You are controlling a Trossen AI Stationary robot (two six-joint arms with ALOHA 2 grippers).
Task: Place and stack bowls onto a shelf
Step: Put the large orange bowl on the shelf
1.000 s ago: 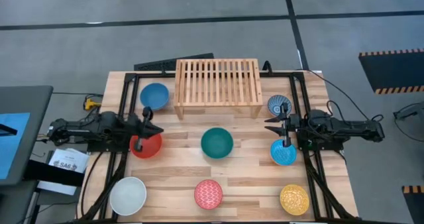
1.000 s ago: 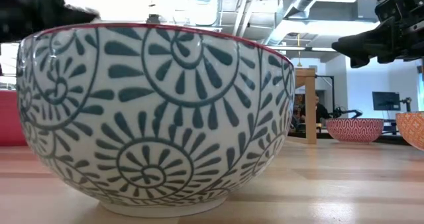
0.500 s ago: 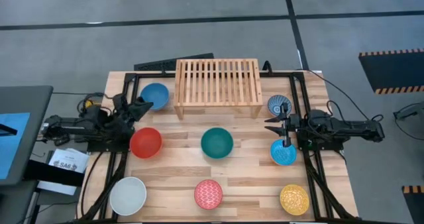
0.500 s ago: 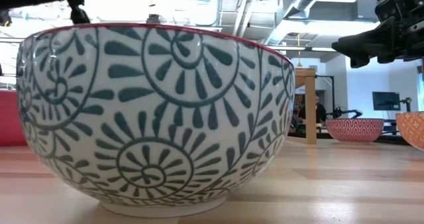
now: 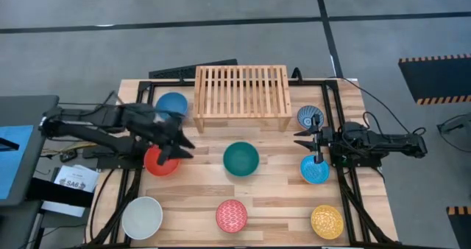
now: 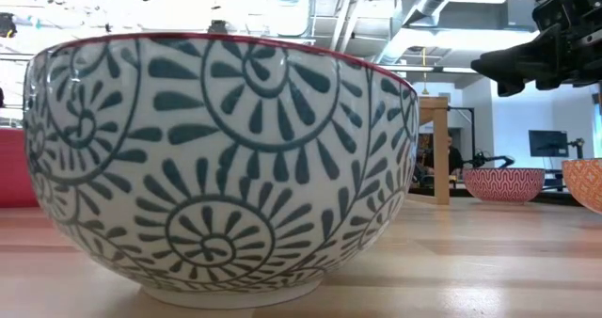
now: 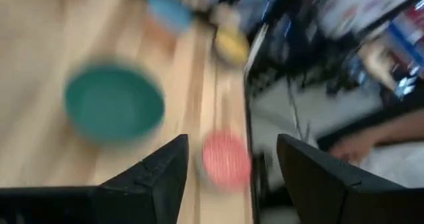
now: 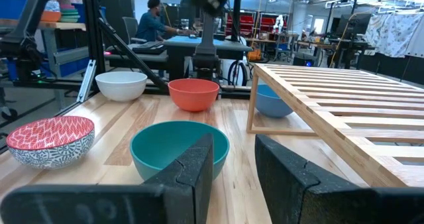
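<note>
Honestly, nothing is on the shelf [image 5: 241, 94] yet, so it's all still to do. Going near to far: along the front edge of the table [image 5: 280, 205] sit the white bowl [image 5: 142, 216], the red patterned bowl [image 5: 231, 215] and the yellow patterned bowl [image 5: 327, 221]. Next row back is the red bowl [image 5: 160, 163], the teal bowl [image 5: 241, 158] in the middle, and the light blue bowl [image 5: 315, 170] on the right. Behind those, the plain blue bowl [image 5: 171, 105] sits just beside the shelf's left end and the blue-white patterned bowl [image 5: 310, 117] just beside its right end. The shelf itself is at the back, slats bare.

The left gripper [image 5: 179, 145] is above the far edge of the red bowl with its fingers about half open and nothing between them. The right gripper [image 5: 310, 141] hangs between the blue-white bowl and the light blue one, fingers part way apart, also empty.

What worries me: the left wrist view is smeared, so that arm looks to be swinging fast. If it drops onto the red bowl off-centre, a finger could clip the rim and skid the bowl toward the teal one. Glazed rims are slick too, so a shallow pinch could let it slip on the lift.
</note>
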